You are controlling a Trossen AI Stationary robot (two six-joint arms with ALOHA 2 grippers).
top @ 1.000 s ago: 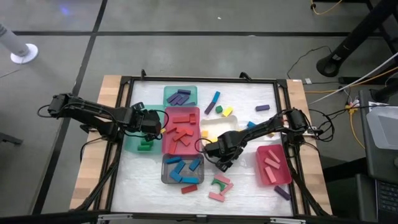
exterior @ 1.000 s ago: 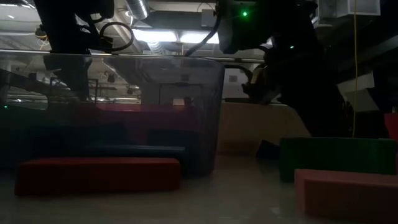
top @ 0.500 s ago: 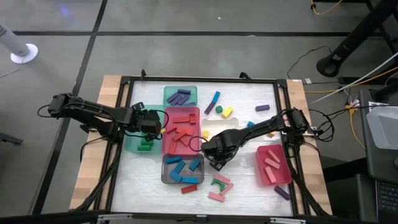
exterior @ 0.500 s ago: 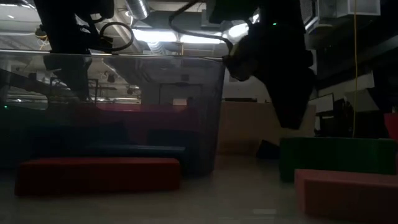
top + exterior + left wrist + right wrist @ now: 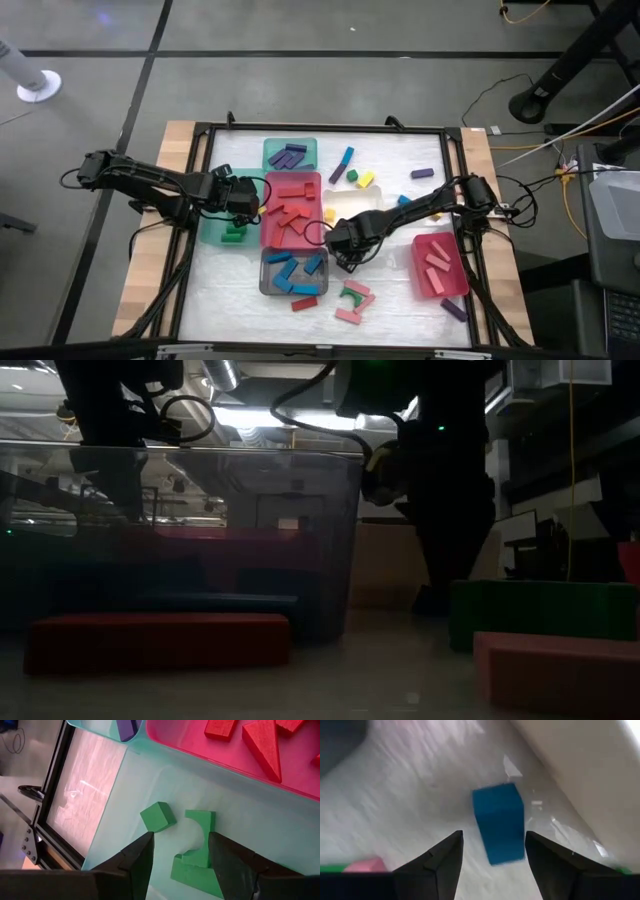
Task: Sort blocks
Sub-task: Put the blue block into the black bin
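Right gripper [image 5: 343, 256] comes over a blue block, ready for pick.

In last sec we see the right arm move sideways toward the grey tray [image 5: 264, 272], so now its fingers are spread w/ the blue block [image 5: 499, 822] on the table between them, not grasped yet. Left gripper [image 5: 180, 857] waits open, nothing held, over green blocks [image 5: 196, 851] in the green tray [image 5: 150, 777]. Next we judge: lower, close, carry block to grey tray w/ other blue pcs.
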